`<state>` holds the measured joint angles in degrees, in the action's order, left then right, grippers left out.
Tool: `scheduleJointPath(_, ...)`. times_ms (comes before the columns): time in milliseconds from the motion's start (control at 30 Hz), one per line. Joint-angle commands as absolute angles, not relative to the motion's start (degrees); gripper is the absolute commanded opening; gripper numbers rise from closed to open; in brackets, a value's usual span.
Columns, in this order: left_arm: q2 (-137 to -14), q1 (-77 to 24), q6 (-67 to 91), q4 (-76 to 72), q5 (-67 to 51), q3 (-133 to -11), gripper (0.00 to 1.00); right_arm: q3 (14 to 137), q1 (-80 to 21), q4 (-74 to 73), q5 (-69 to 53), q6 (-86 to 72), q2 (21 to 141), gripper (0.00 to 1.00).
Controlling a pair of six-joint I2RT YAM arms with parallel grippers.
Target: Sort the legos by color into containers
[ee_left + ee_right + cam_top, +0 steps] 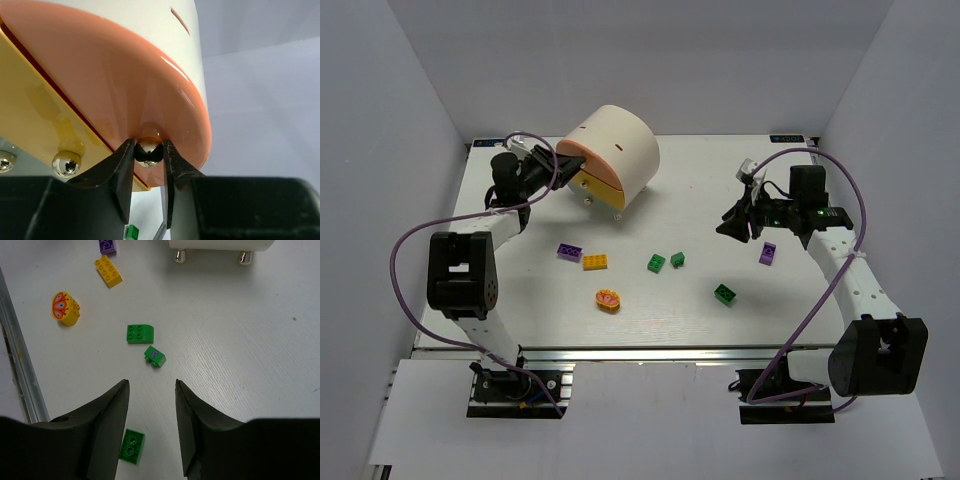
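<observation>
Nearest the arm bases, at the bottom centre of the top view, the yellow butterfly-print brick lies on the white table (660,325), and well to its right sits the near green brick (725,293). One row up, from left to right, lie the left purple brick (569,251) and the yellow brick (595,262), just beside each other, then the middle green brick (656,263) and the small green brick (677,259), also close together, and far right the right purple brick (767,253). All seven bricks are on the table, outside the drawers. The right gripper (151,385) is at the right of the frame, just up and left of the right purple brick, its jaws spread; its wrist view shows bare table in the gap, the two close green bricks above the tips and the near green brick at the bottom edge beside the left-hand finger. Furthest, at the upper centre, stands the cream cabinet (625,140), its drawer face turned left. The left gripper (148,145) is at that face, its jaws pinching the shiny knob (148,154) of the pink-orange drawer (115,85). In the left wrist view the yellow drawer (35,110) lies to the left of it, its second knob (66,163) apart from the fingers.
</observation>
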<state>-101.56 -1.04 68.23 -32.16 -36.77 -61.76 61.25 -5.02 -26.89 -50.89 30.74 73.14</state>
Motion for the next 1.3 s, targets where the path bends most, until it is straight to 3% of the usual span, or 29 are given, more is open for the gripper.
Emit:
scheduleJointPath(0,-98.88,-0.35,68.99,-34.45,-37.7,-60.74,0.18,61.79,-5.54,-27.51,-50.45,32.96,73.3,0.48)
scheduleJointPath(467,-77.35,3.07,61.26,-20.04,-36.13,-45.62,0.18,61.26,-7.47,-28.39,-49.31,35.15,74.27,0.58)
scheduleJointPath(633,-75.5,3.08,58.37,-15.12,-35.51,-44.65,0.41,61.0,-8.17,-29.27,-48.78,36.74,74.71,0.68)
scheduleJointPath(667,-75.5,3.08,58.01,-14.6,-35.25,-44.74,0.51,60.91,-8.26,-29.27,-48.78,36.83,74.79,0.69)
scheduleJointPath(767,-74.8,3.6,56.87,-11.79,-34.37,-45.09,0.62,61.08,-8.88,-29.27,-48.6,37.18,75.15,0.71)
scheduleJointPath(800,-74.45,3.6,56.52,-9.95,-33.67,-45.35,0.73,61.08,-9.05,-29.27,-48.43,37.26,75.23,0.72)
scheduleJointPath(867,-73.83,3.6,55.46,-7.66,-33.05,-45.7,0.85,61.08,-9.23,-29.44,-48.43,37.88,75.32,0.74)
scheduleJointPath(1067,-70.85,4.65,52.3,3.29,-29.8,-48.16,0.87,62.92,-10.81,-31.38,-43.61,41.31,78.48,0.79)
scheduleJointPath(1267,-64.52,4.66,45.8,22.62,-18.39,-52.2,0.85,63.46,-10.81,-23.65,-24.55,29.13,82.35,0.8)
